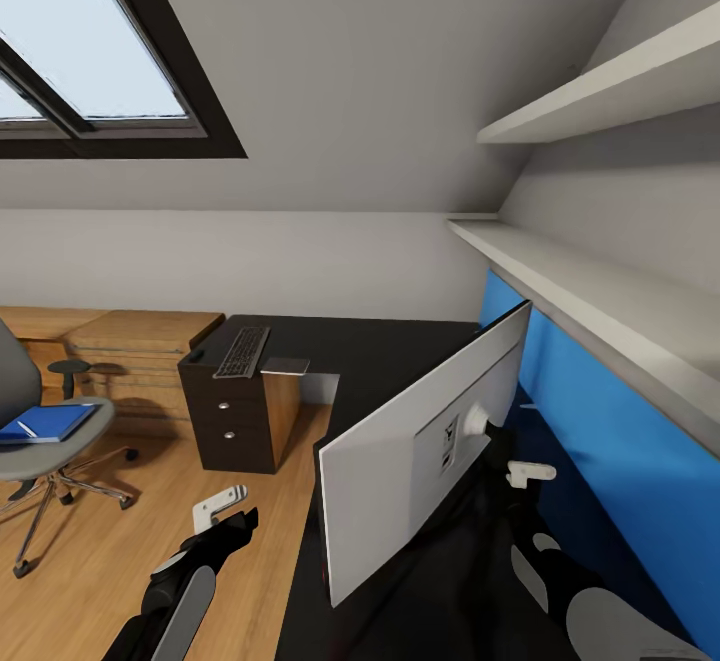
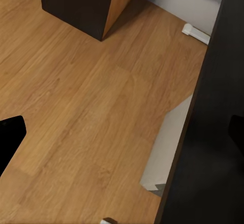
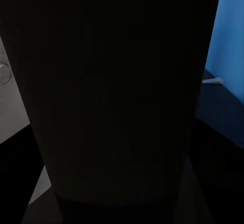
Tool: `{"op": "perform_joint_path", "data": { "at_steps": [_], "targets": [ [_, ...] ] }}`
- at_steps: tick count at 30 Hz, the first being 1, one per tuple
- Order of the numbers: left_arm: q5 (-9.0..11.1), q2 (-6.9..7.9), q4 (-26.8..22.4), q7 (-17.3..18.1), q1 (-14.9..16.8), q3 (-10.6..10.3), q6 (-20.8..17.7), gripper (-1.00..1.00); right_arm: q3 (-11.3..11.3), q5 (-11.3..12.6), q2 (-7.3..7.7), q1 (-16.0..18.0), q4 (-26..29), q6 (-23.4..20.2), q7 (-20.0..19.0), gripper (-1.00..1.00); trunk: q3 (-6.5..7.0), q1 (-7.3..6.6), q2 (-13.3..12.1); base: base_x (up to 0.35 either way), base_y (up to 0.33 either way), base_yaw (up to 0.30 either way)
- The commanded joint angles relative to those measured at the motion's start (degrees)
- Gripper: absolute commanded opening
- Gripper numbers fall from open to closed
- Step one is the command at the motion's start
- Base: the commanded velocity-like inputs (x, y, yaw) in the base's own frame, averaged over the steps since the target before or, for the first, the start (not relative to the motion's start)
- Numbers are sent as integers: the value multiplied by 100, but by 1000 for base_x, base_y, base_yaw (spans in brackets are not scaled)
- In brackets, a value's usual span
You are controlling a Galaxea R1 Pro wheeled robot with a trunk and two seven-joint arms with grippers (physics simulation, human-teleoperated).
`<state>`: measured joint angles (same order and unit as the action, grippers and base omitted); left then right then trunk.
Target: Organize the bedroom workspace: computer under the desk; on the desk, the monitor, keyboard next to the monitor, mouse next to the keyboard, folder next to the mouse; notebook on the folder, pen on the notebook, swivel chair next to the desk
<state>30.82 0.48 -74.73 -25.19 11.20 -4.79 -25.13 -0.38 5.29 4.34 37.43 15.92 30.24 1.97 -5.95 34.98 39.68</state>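
Observation:
The monitor (image 1: 400, 461) stands angled on the black desk (image 1: 380, 351), its silver-white back toward me. My right gripper (image 1: 530, 473) is behind it, shut on the dark monitor stand (image 3: 117, 102). Over the wooden floor beside the desk hangs my left gripper (image 1: 228, 513), open and holding nothing. The keyboard (image 1: 243, 351) lies on the desk's far left end, with the small black mouse (image 1: 196, 354) beside it. At the far left stands the grey swivel chair (image 1: 40, 441); a blue folder (image 1: 45, 424) with a thin white pen (image 1: 25, 428) lies on its seat. The computer and notebook are out of view.
A black drawer unit (image 1: 235, 431) stands under the desk's left end, also seen close by (image 2: 81, 5). A light wooden chest (image 1: 140, 341) lines the back wall. A blue back panel (image 1: 620, 441) and two white shelves (image 1: 600, 291) run along the right.

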Motion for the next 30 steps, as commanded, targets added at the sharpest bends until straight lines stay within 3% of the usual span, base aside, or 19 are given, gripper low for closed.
{"op": "perform_joint_path", "data": {
  "at_steps": [1, 9, 20, 30],
  "targets": [
    [56, 5, -10, -56, 5, -13, -9, 100, 126, 121, 6, 1, -5, 35, 410, -100, -11, 2, 7, 0, 0, 0],
    [55, 5, -11, -56, 5, -13, -9, 100, 126, 121, 6, 1, -9, 35, 410, -100, -11, 2, 7, 0, 0, -6],
    [55, 5, -15, -59, 5, -13, -9, 100, 126, 121, 6, 1, -10, 35, 410, -100, 16, 2, 7, 0, 0, -169],
    [55, 5, -15, -73, 5, -13, -9, 100, 126, 121, 6, 1, -10, 35, 410, -100, 18, 2, 7, 0, 0, -22]
  ]
}}
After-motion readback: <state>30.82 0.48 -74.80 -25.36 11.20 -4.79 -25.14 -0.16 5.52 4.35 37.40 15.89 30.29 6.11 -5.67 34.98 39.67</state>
